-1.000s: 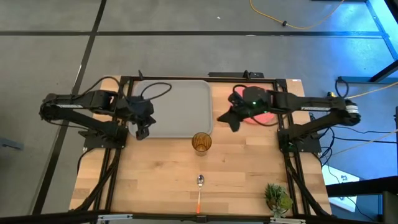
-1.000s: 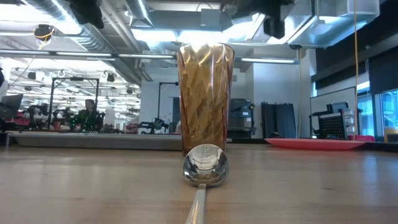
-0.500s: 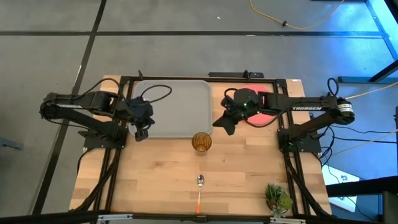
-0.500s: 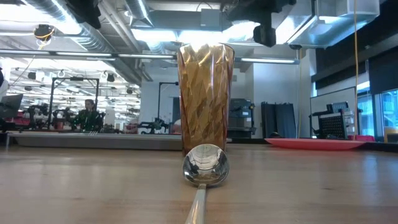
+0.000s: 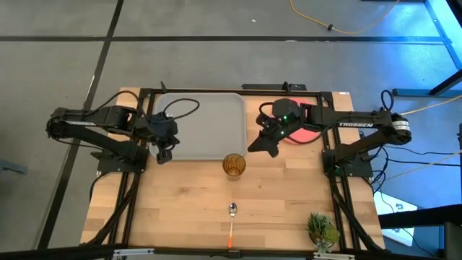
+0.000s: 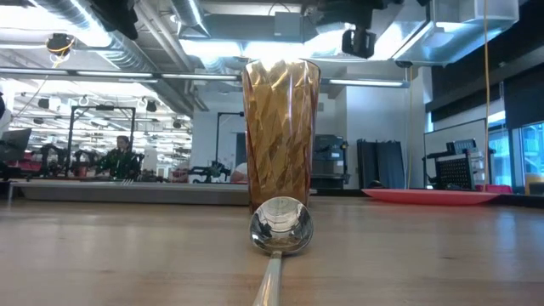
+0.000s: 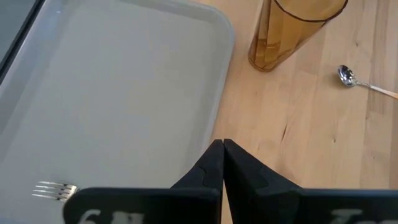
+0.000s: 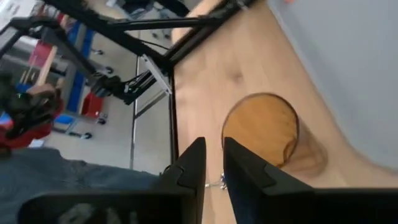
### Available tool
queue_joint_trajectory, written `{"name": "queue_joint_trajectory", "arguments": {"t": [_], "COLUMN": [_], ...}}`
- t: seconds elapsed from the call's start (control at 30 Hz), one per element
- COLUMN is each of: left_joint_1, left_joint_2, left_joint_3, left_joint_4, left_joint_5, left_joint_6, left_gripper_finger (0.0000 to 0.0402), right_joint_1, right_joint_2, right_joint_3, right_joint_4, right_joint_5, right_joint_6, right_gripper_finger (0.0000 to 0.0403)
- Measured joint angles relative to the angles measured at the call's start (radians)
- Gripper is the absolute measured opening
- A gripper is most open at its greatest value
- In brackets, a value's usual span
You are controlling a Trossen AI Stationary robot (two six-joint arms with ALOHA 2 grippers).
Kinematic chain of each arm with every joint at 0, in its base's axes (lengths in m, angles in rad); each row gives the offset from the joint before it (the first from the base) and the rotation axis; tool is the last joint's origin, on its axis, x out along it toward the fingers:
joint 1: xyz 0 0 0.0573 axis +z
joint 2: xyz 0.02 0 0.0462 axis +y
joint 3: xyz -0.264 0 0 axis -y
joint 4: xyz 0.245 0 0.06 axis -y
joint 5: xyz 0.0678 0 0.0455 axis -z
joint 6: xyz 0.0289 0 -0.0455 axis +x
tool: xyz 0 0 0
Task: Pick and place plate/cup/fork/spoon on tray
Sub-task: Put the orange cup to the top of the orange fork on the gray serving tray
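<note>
High view: the cup (image 5: pixel 234 165) stands on the table at about seven o'clock from the right gripper (image 5: pixel 264 144), just off the tray (image 5: pixel 206 119) edge; the plate (image 5: pixel 307 135) lies behind that arm. The right wrist view shows its fingers (image 8: pixel 191 163) slightly parted, holding nothing. Only the left wrist view shows the fork (image 7: pixel 55 190) on the tray; the left gripper (image 7: pixel 222 163) is closed, empty. The spoon (image 5: pixel 232 217) lies at six o'clock from the cup.

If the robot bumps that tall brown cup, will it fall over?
Probably, yes. The cup is tall, and narrower at its foot than at its rim, so a push near the top could tip it. It looks like thin, see-through plastic, so it is likely light and might slide.
</note>
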Motion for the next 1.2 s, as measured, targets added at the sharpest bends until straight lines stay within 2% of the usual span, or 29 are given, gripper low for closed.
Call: {"name": "queue_joint_trajectory", "arguments": {"t": [0.17, 0.37, 0.5, 0.7, 0.87, 1.2], "left_joint_1": [0.0, 0.0, 0.0, 0.0, 0.0, 0.0], "left_joint_2": [0.0, 0.0, 0.0, 0.001, 0.001, 0.001], "left_joint_3": [0.0, 0.0, 0.0, 0.0, 0.0, 0.0], "left_joint_4": [0.0, 0.0, 0.0, 0.0, 0.0, 0.0], "left_joint_5": [-0.001, -0.001, -0.015, -0.04, -0.041, -0.041], "left_joint_6": [0.0, -0.001, -0.004, -0.007, -0.007, 0.048], "left_gripper_finger": [0.0, 0.0, 0.0, 0.0, 0.0, 0.0], "right_joint_1": [-0.006, -0.006, -0.006, -0.006, -0.006, 0.027], "right_joint_2": [0.001, 0.024, 0.114, 0.314, 0.447, 0.6], "right_joint_3": [0.074, 0.318, 0.503, 0.713, 0.792, 0.816], "right_joint_4": [-0.031, -0.388, -0.636, -0.878, -0.902, -0.89], "right_joint_5": [-0.019, 0.165, 0.271, 0.298, 0.233, 0.194], "right_joint_6": [-0.204, -0.386, -0.431, -0.406, -0.267, -0.266], "right_gripper_finger": [0.006, 0.006, 0.006, 0.006, 0.006, 0.006]}}
